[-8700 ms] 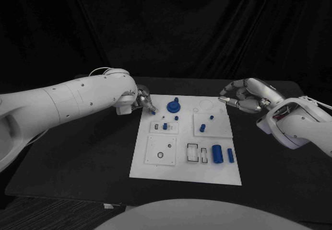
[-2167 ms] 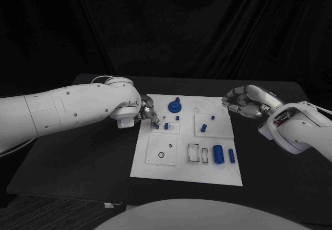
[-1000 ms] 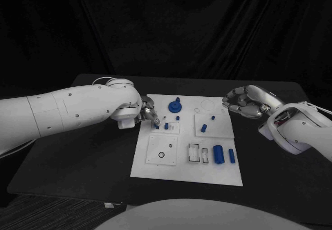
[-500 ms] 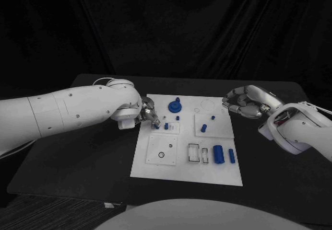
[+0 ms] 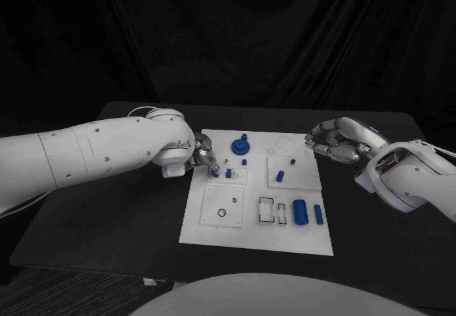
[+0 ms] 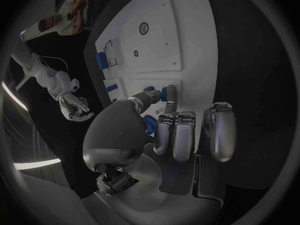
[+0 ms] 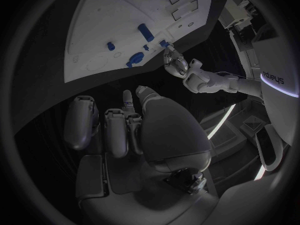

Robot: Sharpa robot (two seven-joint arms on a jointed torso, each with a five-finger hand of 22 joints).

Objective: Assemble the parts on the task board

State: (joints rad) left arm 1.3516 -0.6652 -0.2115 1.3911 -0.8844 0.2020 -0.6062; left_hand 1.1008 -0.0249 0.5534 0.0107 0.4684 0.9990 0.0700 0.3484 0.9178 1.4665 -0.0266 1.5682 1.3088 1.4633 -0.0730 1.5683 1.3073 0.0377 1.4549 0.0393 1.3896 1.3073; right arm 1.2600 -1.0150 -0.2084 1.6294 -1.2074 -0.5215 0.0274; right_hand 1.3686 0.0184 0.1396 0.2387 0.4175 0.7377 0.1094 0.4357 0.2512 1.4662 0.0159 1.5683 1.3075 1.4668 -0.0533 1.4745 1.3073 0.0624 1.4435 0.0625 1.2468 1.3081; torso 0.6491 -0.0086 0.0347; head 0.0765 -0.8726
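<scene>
Left hand (image 5: 202, 157) sits at the left edge of the task board (image 5: 238, 237), fingertips above the small upper-left inset plate; left wrist view shows a small blue peg (image 6: 170, 93) pinched between thumb and a fingertip, above that plate, other fingers curled alongside. Board lies mid-table (image 5: 114, 224). On it, left to right: square plate with a small ring hole (image 5: 221, 212) in the lower left; round blue knob part (image 5: 240, 146) near the top edge with a tiny blue peg (image 5: 244, 162) just below it; two rectangular slots (image 5: 272, 210) at lower middle; short blue peg (image 5: 279, 176) standing in the upper-right plate; blue cylinder (image 5: 299, 212) and a thinner blue bar (image 5: 317, 214) lying side by side at lower right. Right hand (image 5: 335, 140) hovers off the board's upper-right corner, fingers curled in, holding nothing, not touching the board.
</scene>
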